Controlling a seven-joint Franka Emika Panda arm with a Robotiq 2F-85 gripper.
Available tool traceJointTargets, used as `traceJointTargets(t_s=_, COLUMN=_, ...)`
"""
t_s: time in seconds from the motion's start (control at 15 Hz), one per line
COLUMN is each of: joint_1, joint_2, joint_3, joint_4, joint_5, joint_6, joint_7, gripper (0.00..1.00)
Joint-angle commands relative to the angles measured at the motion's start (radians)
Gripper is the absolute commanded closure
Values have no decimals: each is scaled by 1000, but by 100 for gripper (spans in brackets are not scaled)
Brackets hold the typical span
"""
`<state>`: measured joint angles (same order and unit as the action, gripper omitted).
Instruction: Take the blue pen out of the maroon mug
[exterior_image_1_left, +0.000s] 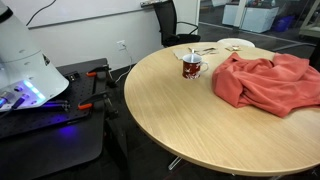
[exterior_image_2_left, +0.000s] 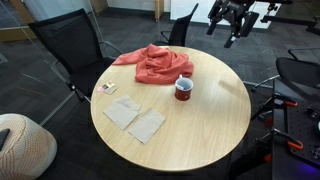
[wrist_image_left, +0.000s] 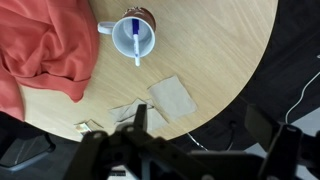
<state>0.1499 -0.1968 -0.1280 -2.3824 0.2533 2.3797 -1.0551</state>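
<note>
A maroon mug with a white inside (wrist_image_left: 133, 35) stands upright on the round wooden table (exterior_image_2_left: 200, 130). It also shows in both exterior views (exterior_image_1_left: 192, 67) (exterior_image_2_left: 184, 88). A blue pen (wrist_image_left: 135, 42) leans inside the mug, and its tip sticks up over the rim in an exterior view (exterior_image_1_left: 194, 53). My gripper (exterior_image_2_left: 228, 20) hangs high above and beyond the table edge, far from the mug. In the wrist view its dark fingers (wrist_image_left: 200, 140) are spread apart with nothing between them.
A red cloth (exterior_image_2_left: 155, 62) (wrist_image_left: 40, 50) lies crumpled beside the mug. Two brown napkins (exterior_image_2_left: 135, 118) (wrist_image_left: 172, 97) and a small card (exterior_image_2_left: 106, 88) lie on the table. Black chairs (exterior_image_2_left: 70, 45) (exterior_image_1_left: 175, 25) stand around it.
</note>
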Motion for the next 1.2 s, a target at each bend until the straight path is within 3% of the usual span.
traceJointTargets(t_s=0.0, joint_1=-15, joint_2=90, joint_3=20, joint_4=11, joint_5=64, joint_6=71, joint_7=-83, gripper=0)
traceJointTargets(t_s=0.27, joint_1=-38, joint_2=169, joint_3=49, joint_4=17, joint_5=97, joint_6=115, joint_7=-103, gripper=0)
traceJointTargets(t_s=0.87, joint_1=-61, joint_2=154, joint_3=72, joint_4=5, joint_5=71, joint_6=93, joint_7=-77, gripper=0)
traceJointTargets(t_s=1.13, joint_1=-75, joint_2=202, joint_3=89, joint_4=15, joint_5=35, joint_6=145, joint_7=-56, gripper=0)
